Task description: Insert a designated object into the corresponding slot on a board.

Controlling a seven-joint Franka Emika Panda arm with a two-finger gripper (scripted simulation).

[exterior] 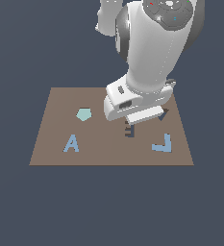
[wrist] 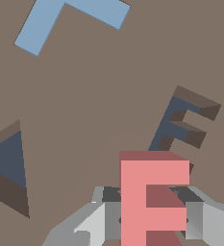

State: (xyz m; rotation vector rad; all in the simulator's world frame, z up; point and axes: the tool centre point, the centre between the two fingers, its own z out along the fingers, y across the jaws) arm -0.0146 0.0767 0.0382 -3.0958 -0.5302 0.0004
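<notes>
The fingers (wrist: 149, 218) pinch the red E piece (wrist: 154, 202) just short of the E slot (wrist: 180, 125); it looks like carry-over, needing alignment, then lowering into the board (wrist: 94, 120)

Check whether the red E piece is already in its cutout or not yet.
Out. In the wrist view the red E piece sits between the gripper fingers, above the board; the E cutout is empty.

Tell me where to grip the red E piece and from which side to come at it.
Grip the red E piece across its middle, from the spine's back to the middle prong's tip, coming from above the board. These opposing faces suit the tool, which already holds it there.
</notes>
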